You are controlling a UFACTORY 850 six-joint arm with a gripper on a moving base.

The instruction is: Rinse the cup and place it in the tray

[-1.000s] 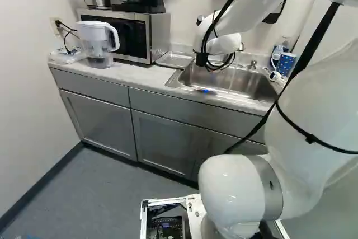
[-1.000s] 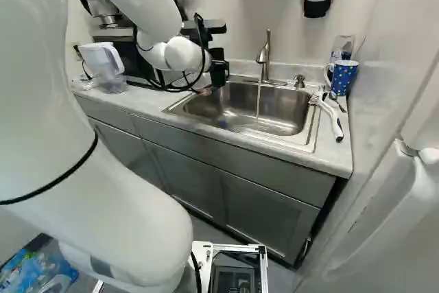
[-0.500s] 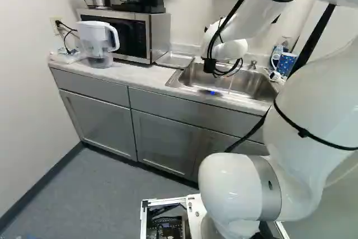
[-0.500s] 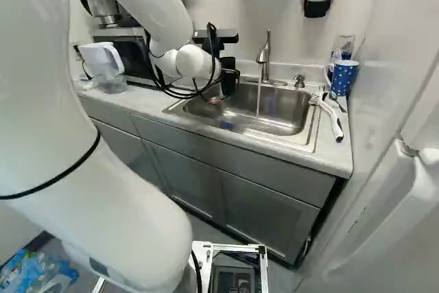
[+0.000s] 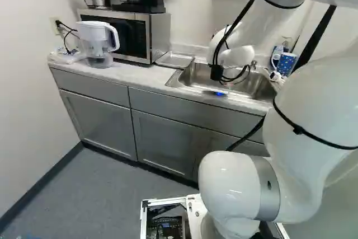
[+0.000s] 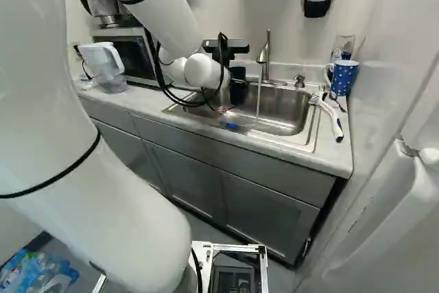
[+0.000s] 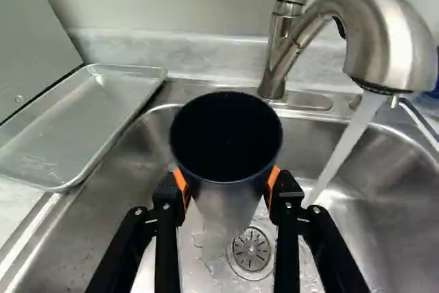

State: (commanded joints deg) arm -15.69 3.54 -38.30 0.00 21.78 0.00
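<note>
In the right base view my gripper [image 6: 237,90] hangs over the sink's left half, its fingertips hard to make out. The wrist view shows the gripper [image 7: 227,184] shut on a cup [image 7: 226,143], one orange pad against each side. The cup is dark inside and silvery outside, its open mouth toward the camera. Water runs from the faucet [image 7: 391,39] into the sink [image 7: 384,197], beside the cup and apart from it. A metal tray [image 7: 79,125] lies bare on the counter on the sink's other side.
The microwave [image 5: 131,34] and a water pitcher [image 5: 98,43] stand left of the sink. At its right are a blue dotted mug [image 6: 343,77] and a white-handled brush [image 6: 335,125]. The faucet's spout overhangs the basin near the cup.
My arm has moved rightward in both base views, carrying the gripper from the sink's left edge farther over the basin, with the cup in its grip. The base has stayed put.
</note>
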